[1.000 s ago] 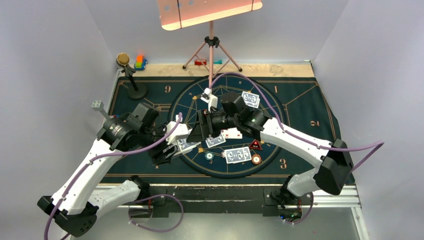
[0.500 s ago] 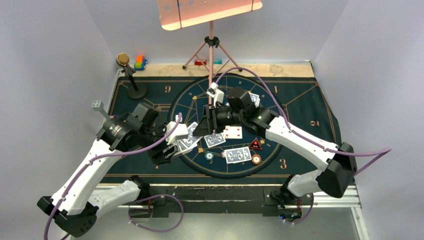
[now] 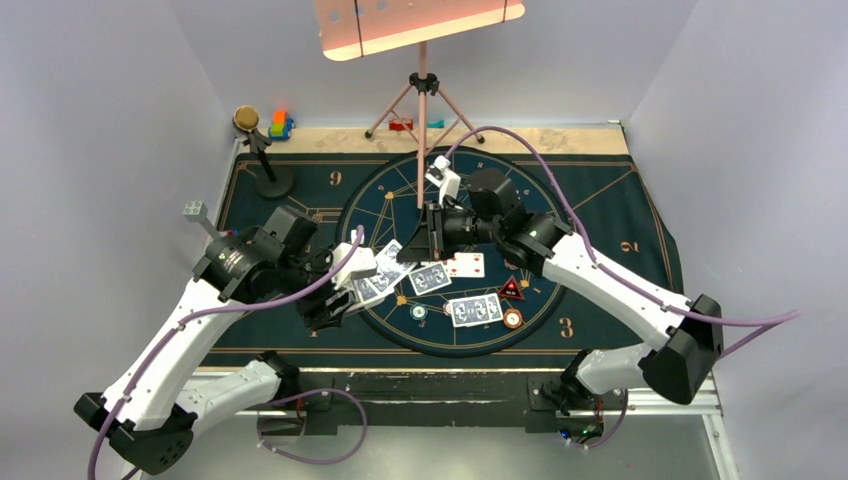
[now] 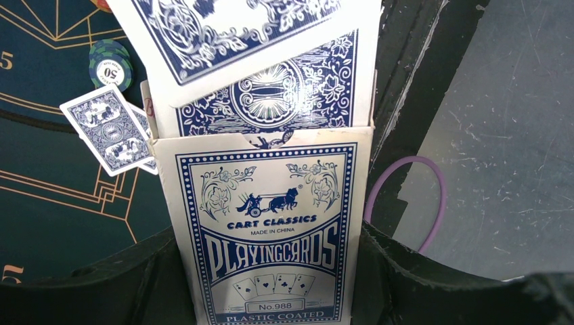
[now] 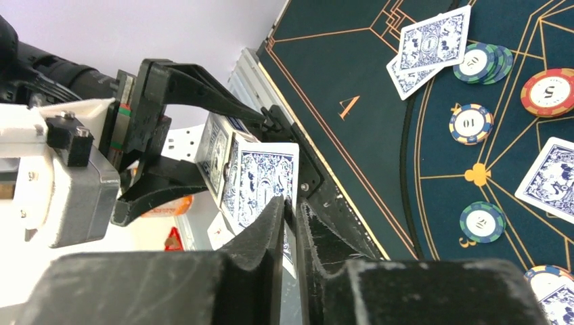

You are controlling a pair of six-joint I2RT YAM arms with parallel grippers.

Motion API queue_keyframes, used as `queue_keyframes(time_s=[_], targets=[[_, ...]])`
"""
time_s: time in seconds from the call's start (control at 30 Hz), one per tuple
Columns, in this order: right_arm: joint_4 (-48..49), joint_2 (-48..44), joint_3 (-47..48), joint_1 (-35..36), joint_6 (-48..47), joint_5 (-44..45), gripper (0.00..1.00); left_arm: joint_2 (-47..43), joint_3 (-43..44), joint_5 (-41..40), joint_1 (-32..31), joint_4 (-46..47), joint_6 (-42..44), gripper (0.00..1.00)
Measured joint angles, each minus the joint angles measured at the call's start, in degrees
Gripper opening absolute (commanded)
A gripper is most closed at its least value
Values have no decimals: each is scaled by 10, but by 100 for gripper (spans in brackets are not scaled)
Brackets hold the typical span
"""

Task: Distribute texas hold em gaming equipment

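The right gripper point(image 5: 290, 206) has its fingers pressed together on the lower corner of one blue-backed playing card point(image 5: 260, 177), with only a sliver of gap between them. That card lies askew just beyond the open mouth of the card box point(image 4: 264, 217). It overlaps another card of the deck that stands partway out of the box. The left gripper point(image 4: 267, 271) is clamped on the box, one finger on each long side, with the printed front turned toward its wrist camera.

In the left wrist view, two overlapping cards point(image 4: 112, 128) lie face down on the mat point(image 3: 620, 200), beside the top of the box's left edge. A teal chip stack point(image 4: 110, 64) sits just past them.

From above, a face-down card point(image 3: 430, 282) lies on the mat just right of the box. A face-up card point(image 3: 465, 265) with red pips touches its far corner. A single teal chip point(image 3: 419, 312) sits right of the box and nearer the arm bases, and a pair of cards point(image 3: 475, 310) lies side by side beyond it. Farther right of the box are the red-edged triangular marker point(image 3: 511, 290) and, near it, an orange chip point(image 3: 513, 319).

Well beyond the box, past the mat's far edge, stands the pink tripod stand point(image 3: 422, 100). A black stand point(image 3: 262, 160) with a round top rises from the mat on the box's far left. The toy blocks point(image 3: 281, 124) sit just behind that stand.
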Motion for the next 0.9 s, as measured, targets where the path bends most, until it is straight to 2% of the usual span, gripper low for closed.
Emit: queue_keyframes(time_s=[0.1, 0.43, 0.67, 0.9], targets=[[-1, -4, 0, -7, 2, 0, 0, 0, 0, 0, 0, 0, 0, 0], [20, -65, -15, -59, 36, -19, 0, 0, 0, 0, 0, 0, 0, 0], [43, -99, -70, -122, 64, -45, 0, -1, 0, 0, 0, 0, 0, 0], [54, -76, -136, -142, 61, -30, 0, -1, 0, 3, 0, 0, 0, 0]])
